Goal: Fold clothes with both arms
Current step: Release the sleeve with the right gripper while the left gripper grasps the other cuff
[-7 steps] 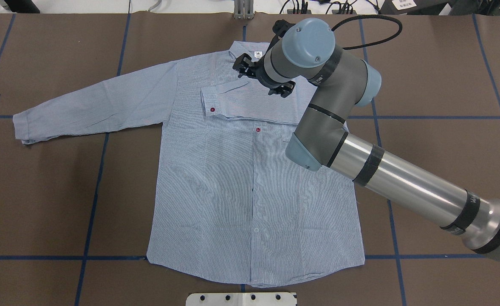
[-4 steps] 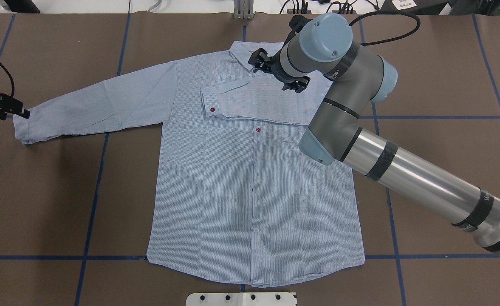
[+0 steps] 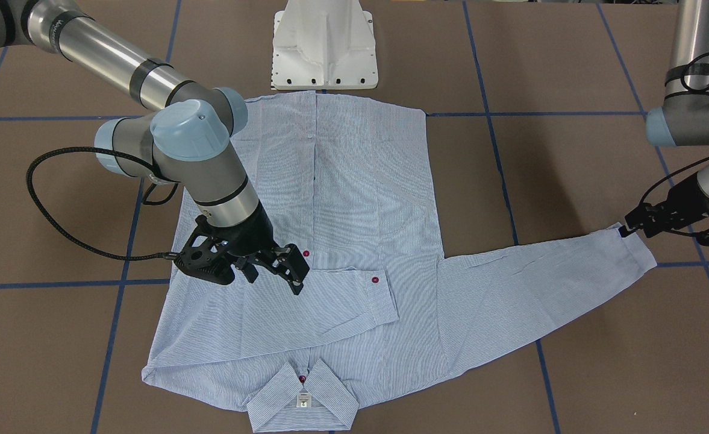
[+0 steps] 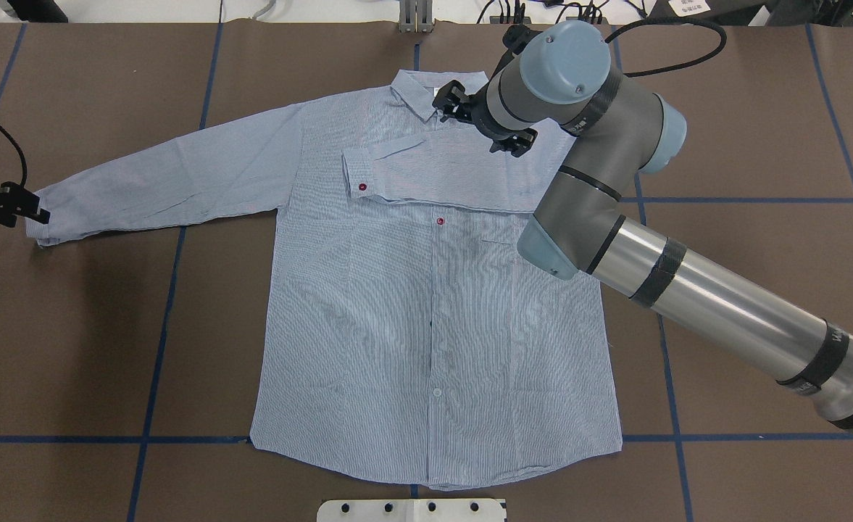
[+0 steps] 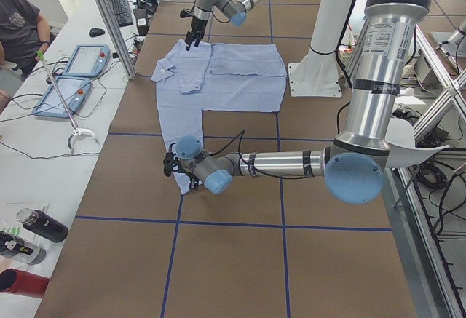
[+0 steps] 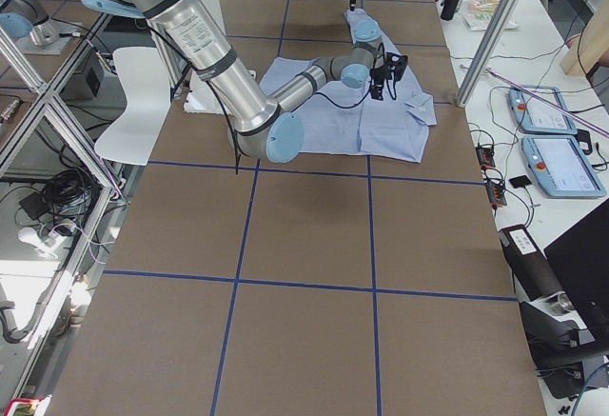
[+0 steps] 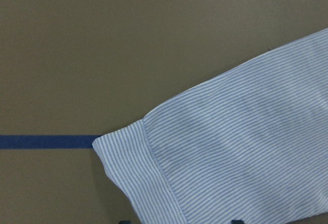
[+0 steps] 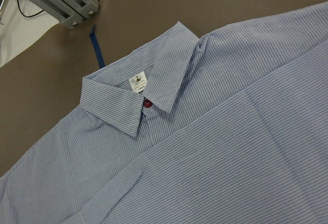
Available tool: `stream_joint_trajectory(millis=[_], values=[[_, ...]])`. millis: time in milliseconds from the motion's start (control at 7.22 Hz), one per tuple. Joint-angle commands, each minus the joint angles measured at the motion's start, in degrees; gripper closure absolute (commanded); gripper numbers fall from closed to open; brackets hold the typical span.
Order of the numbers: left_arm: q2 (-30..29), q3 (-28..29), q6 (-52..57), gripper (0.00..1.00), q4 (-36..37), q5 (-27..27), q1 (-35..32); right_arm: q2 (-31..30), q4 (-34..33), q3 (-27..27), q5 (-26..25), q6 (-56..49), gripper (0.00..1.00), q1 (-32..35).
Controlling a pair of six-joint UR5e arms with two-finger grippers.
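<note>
Shirt (image 4: 426, 312) flat under released right end effector (image 4: 481, 123) by collar (image 4: 415, 90), left end effector (image 4: 33, 212) closing at outstretched cuff (image 4: 36, 229)

the shirt (image 4: 433, 304) under the right gripper (image 4: 481, 122) is pale blue with fine white stripes — buttons (image 4: 440, 220) dark red, neck label (image 8: 137, 82) white. both grippers are black; the arms (image 4: 723, 304) behind them silver-grey with pale blue caps (image 4: 567, 54). the table (image 4: 759, 290) around the left gripper (image 4: 35, 206) is brown — crossed by blue tape lines (image 4: 158, 304).
</note>
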Motion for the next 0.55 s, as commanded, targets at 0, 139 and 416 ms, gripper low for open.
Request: stream_joint_trajectory(millis=[0,139,416], values=[[0.04,0.38,0.02,0.43,0.02,0.02,0.35,-0.76,0.32,0.06,0.00,-0.28,0.01,0.18],[-0.04,0.47,-0.15,0.48,-0.07,0.02,0.44,-0.77,-0.03,0.41,0.00,-0.28,0.01,0.53],[0.04,0.64,-0.51,0.65,-0.07,0.11,0.53,-1.21,-0.12,0.41,0.08,-0.46,0.01,1.06]])
